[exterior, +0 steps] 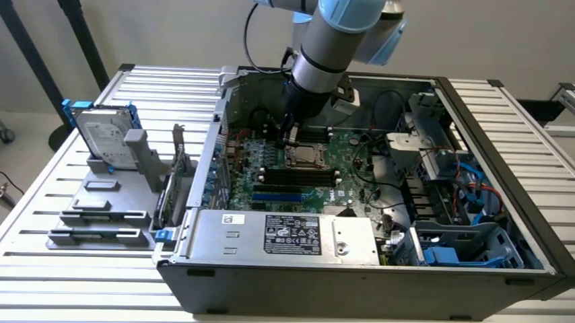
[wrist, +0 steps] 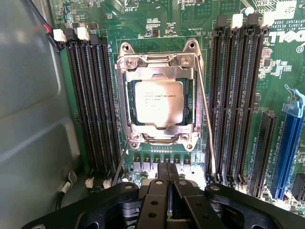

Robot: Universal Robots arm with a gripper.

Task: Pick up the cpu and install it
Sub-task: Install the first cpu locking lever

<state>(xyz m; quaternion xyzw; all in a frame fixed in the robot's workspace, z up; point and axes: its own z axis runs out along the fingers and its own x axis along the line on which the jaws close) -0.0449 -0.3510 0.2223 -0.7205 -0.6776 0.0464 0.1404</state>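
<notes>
The cpu (wrist: 157,102) lies flat in the socket frame (wrist: 124,95) on the motherboard (wrist: 143,24). The hand (wrist: 167,183) hangs close by, its fingers pressed together and empty. The chip looks light, stiff and thin, with a smooth top and probably a delicate underside, so it is best taken by opposite edges.

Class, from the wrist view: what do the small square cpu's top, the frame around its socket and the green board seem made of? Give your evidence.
Small square silver cpu: likely metal lid, pale, matte, with printed text. Silver socket frame: seemingly steel, shiny, catching glare, screwed at corners. Green circuit board: probably lacquered laminate, glossy, with soldered parts.
</notes>
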